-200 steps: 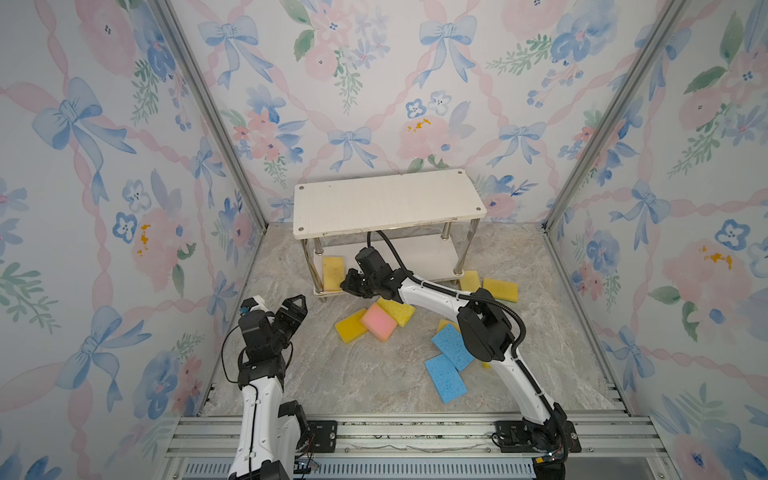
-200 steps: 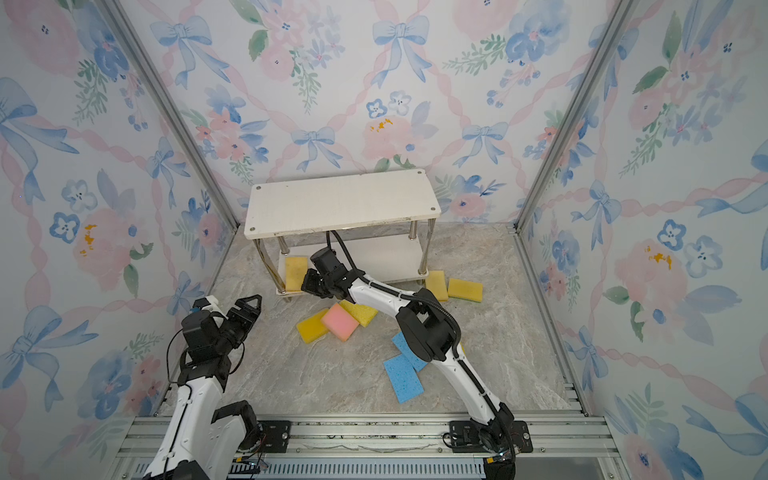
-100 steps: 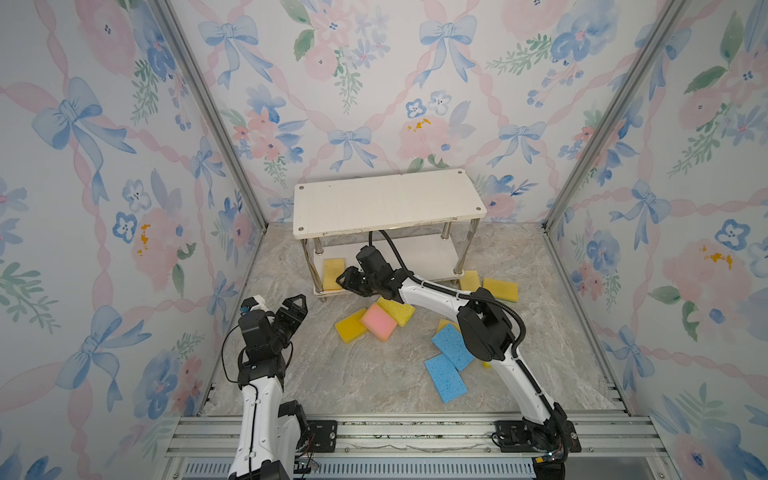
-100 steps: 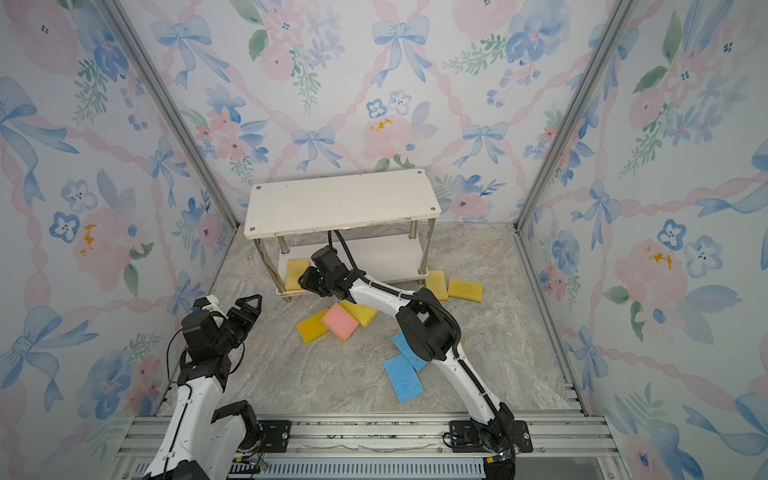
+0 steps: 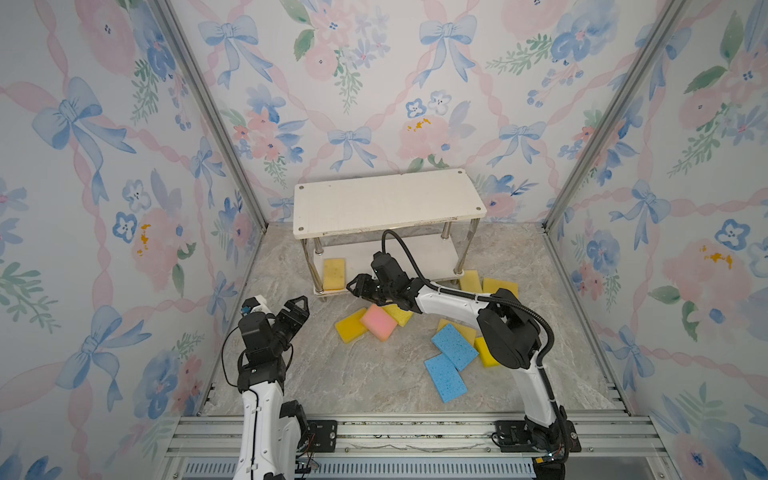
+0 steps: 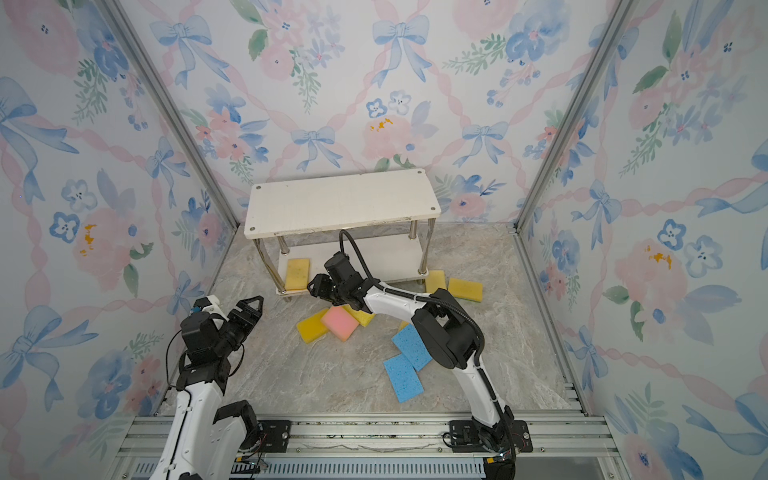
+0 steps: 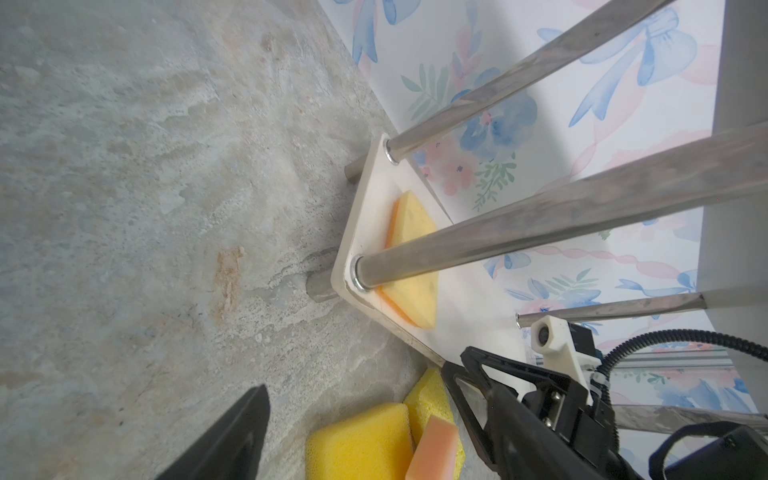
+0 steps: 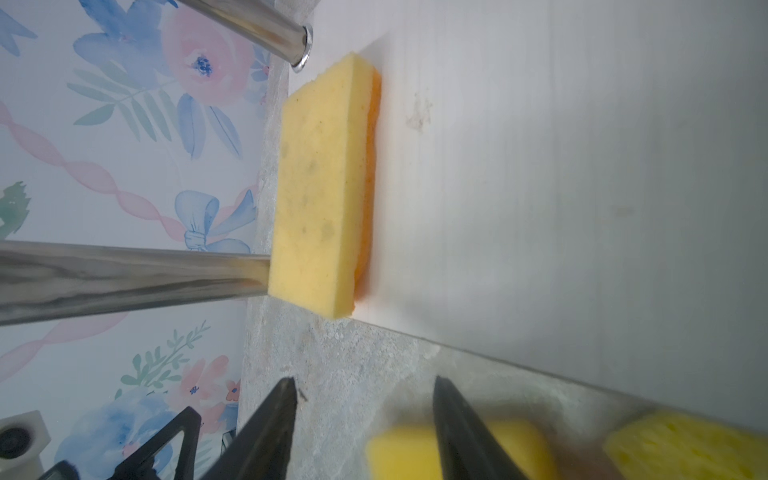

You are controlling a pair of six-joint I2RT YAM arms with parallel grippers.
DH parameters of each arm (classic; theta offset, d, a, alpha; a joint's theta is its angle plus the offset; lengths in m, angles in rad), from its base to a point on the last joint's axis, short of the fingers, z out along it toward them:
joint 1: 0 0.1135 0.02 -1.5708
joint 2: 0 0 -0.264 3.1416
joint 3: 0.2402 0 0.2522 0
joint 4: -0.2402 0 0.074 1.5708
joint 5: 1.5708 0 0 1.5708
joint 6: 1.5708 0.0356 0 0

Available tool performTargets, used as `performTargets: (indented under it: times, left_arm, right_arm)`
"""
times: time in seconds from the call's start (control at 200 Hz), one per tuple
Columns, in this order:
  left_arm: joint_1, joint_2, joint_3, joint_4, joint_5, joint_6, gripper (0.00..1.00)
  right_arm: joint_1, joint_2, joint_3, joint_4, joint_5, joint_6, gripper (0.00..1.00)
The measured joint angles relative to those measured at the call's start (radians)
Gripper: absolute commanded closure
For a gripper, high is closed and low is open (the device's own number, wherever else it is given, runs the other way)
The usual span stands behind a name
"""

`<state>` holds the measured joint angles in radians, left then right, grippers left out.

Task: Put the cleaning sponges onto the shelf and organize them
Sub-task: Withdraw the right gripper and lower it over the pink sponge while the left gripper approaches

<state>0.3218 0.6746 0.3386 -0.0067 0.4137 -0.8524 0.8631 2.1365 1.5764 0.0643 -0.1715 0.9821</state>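
The shelf (image 5: 386,203) (image 6: 340,203) stands at the back wall. One yellow sponge (image 5: 334,273) (image 6: 297,273) (image 8: 320,187) (image 7: 413,266) lies flat at the left end of its lower board. My right gripper (image 5: 358,287) (image 6: 318,286) (image 8: 365,380) hangs just in front of that board, open and empty, a short way from the sponge. Over the floor on the left, my left gripper (image 5: 296,309) (image 6: 248,307) is open and empty. Loose on the floor are a pink sponge (image 5: 379,322), yellow ones (image 5: 351,326) and two blue ones (image 5: 455,347).
Two more yellow sponges (image 5: 500,287) lie by the shelf's right legs, and others (image 5: 486,357) sit partly under the right arm. The chrome legs (image 8: 124,274) flank the lower board. Patterned walls close in on three sides; a metal rail (image 5: 374,432) runs along the front.
The right gripper has opened and let go of the yellow sponge, which now rests on the lower board. The left arm has not moved.
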Motion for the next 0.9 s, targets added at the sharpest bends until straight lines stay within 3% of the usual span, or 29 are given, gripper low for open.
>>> performTargets:
  times: [0.24,0.365,0.455,0.655,0.76,0.9]
  left_arm:
    - [-0.055,-0.098,-0.024,-0.045,0.048,-0.005,0.16]
    - [-0.116,-0.102,-0.024,-0.061,0.078,-0.016,0.16]
    - [-0.176,-0.103,-0.025,-0.078,0.089,-0.024,0.16]
    - [-0.361,-0.152,-0.089,-0.092,0.055,-0.084,0.16]
    - [-0.465,-0.199,-0.125,-0.114,0.007,-0.129,0.16]
    - [-0.534,-0.214,-0.145,-0.107,-0.04,-0.174,0.19]
  right_arm:
    - [0.014,-0.229,-0.204,-0.036,0.015,-0.082,0.39]
    - [0.013,-0.325,-0.227,-0.153,0.006,-0.188,0.37]
    - [-0.005,-0.374,-0.266,-0.198,-0.065,-0.282,0.37]
    - [-0.039,-0.357,-0.299,-0.348,-0.221,-0.533,0.37]
    - [-0.05,-0.333,-0.292,-0.422,-0.234,-0.644,0.36]
    - [-0.069,-0.328,-0.292,-0.463,-0.238,-0.721,0.36]
